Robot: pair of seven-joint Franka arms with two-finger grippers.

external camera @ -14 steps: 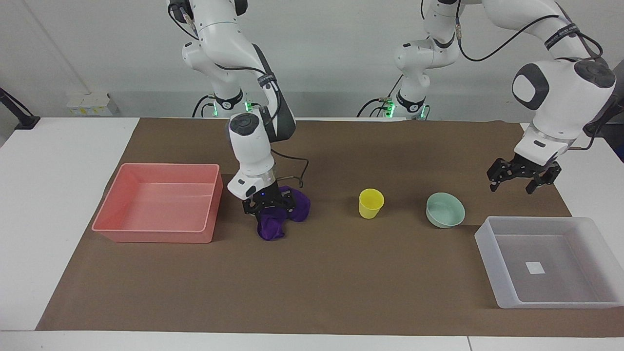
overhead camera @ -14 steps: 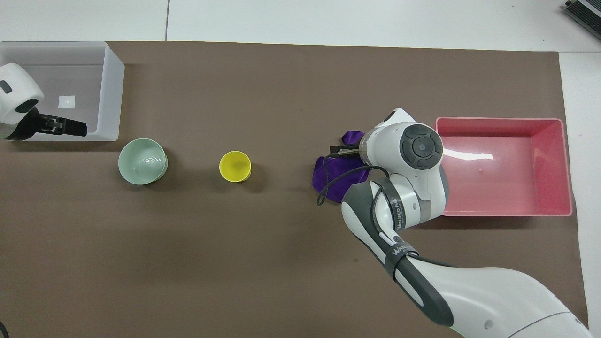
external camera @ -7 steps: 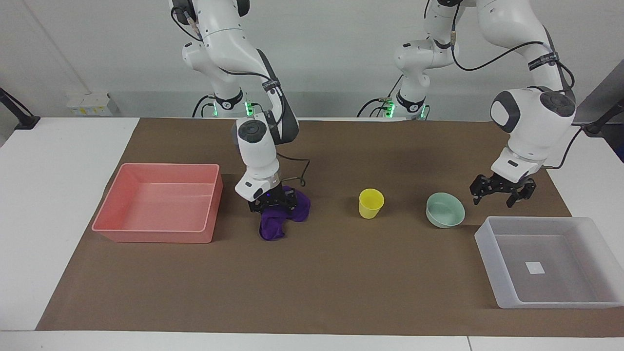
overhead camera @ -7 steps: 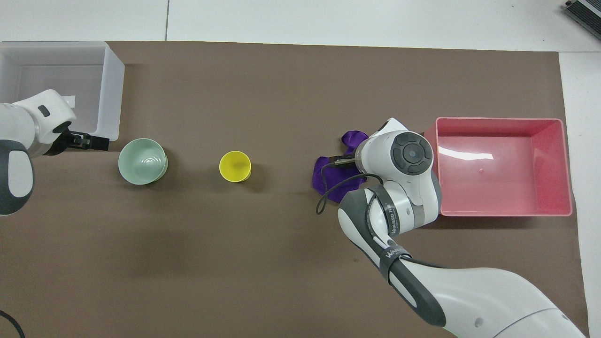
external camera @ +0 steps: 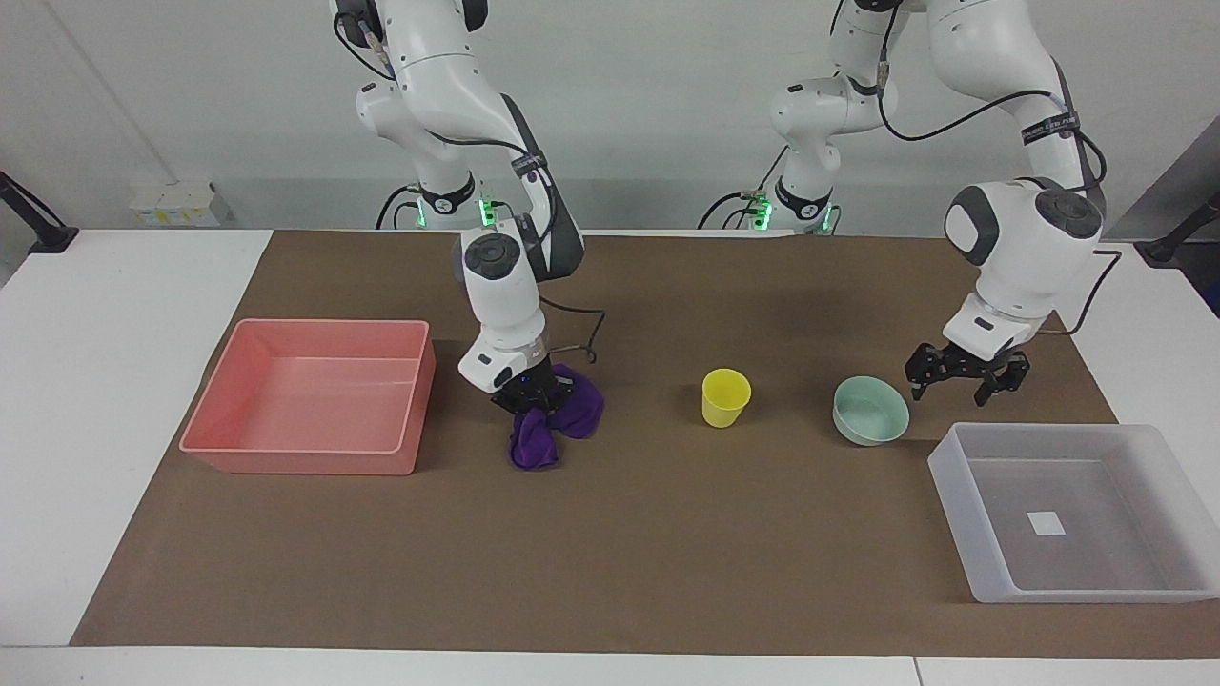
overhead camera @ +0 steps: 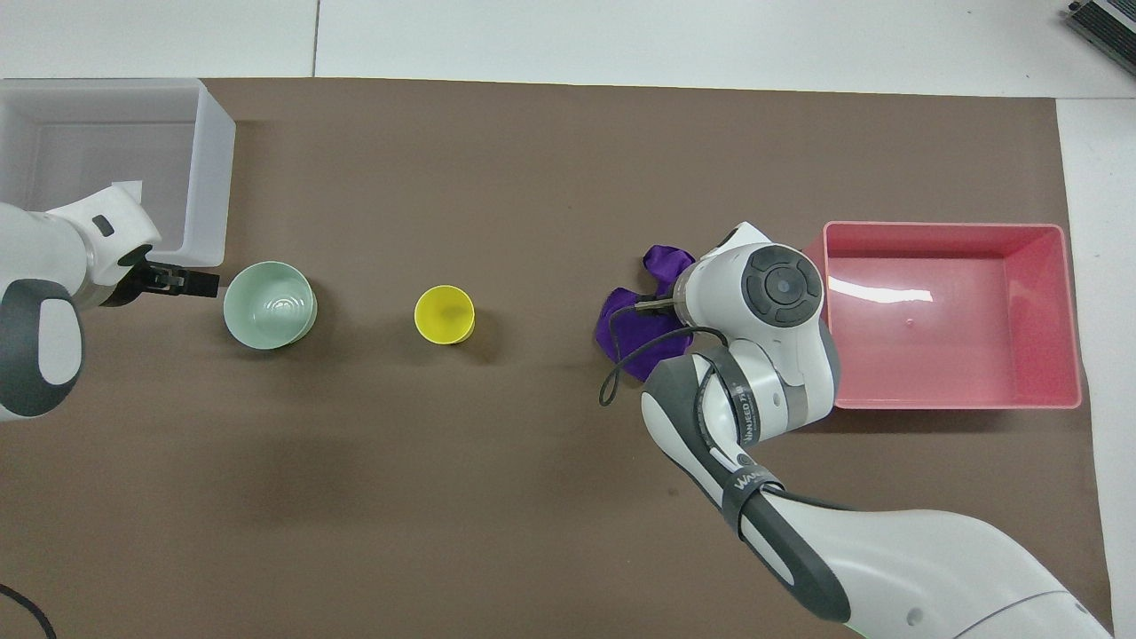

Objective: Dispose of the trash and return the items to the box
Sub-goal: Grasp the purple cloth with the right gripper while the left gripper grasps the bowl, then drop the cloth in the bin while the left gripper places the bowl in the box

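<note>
The yellow cup [external camera: 725,396] stands upright mid-table, also in the overhead view [overhead camera: 444,313]. The mint-green bowl [external camera: 870,410] sits beside it toward the left arm's end [overhead camera: 269,303]. The frosted box [external camera: 953,476] [overhead camera: 209,169] stands empty at that end, farther from the robots than the bowl. My left gripper [external camera: 965,374] is open and still well above the table, just beside the bowl's rim and apart from it [overhead camera: 191,282]. My right gripper [external camera: 529,393] is down on the purple cloth [external camera: 572,414] and shut on it; in the overhead view its wrist hides the fingers and part of the cloth [overhead camera: 626,328].
A pink bin [external camera: 305,457] stands empty at the right arm's end, right beside the cloth [overhead camera: 954,405]. A brown mat [external camera: 610,553] covers the table. The right arm's cable loops above the cloth.
My left gripper has come down and moved from near the box toward the bowl. My right gripper's fingers have closed on the purple cloth, which has bunched up narrower.
</note>
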